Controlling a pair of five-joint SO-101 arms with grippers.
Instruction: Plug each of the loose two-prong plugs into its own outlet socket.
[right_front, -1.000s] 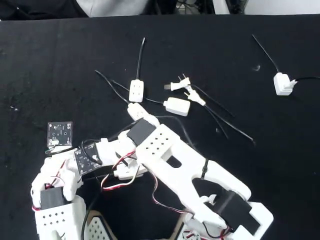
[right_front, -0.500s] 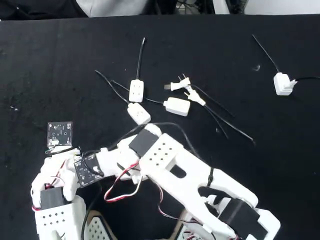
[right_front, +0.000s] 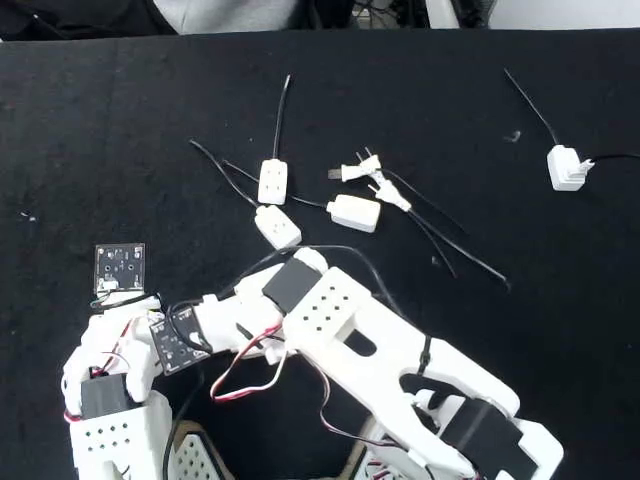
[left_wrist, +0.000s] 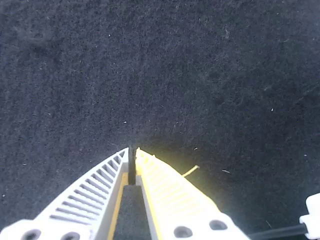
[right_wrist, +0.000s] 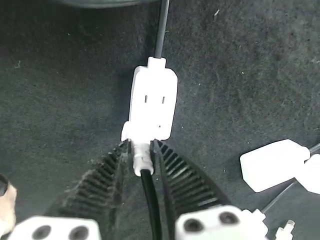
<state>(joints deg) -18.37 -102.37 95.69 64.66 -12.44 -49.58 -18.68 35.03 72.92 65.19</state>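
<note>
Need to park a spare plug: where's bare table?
Bare: the far-left black tabletop, beyond the white two-slot outlet socket; also between the loose white two-prong plugs and the white block plug at right, bar one thin black cord. Crowded: the middle, between that socket and those plugs.

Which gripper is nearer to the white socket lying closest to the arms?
Right. The right gripper sits at the end of the socket opposite its cord; the left gripper hangs over bare table, farther off.
</note>
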